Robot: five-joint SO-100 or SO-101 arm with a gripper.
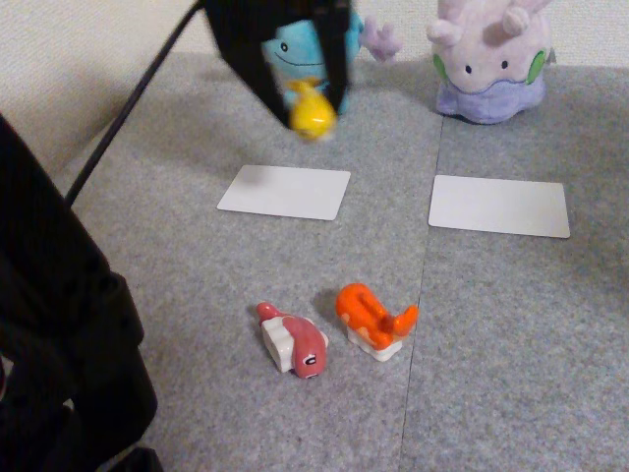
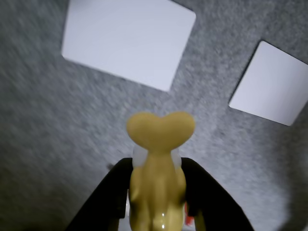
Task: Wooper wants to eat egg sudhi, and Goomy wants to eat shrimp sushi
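Grey carpet-like surface carries everything we see. In the fixed view, Goomy sits at the far right edge of it, and Wooper sits at the far centre, partly hidden behind the black arm. Two white cards lie flat in front of them, one before Wooper and one before Goomy, well apart from each other. Nearer the camera, the shrimp sushi rests on its white rice base just beside a dark pink-red sushi toy to its left. The jaws are closed on the egg sudhi, which hangs in the air above the left card. In the wrist view we see the egg sudhi pinched between the black fingers, tail fin forward, over the carpet near both cards.
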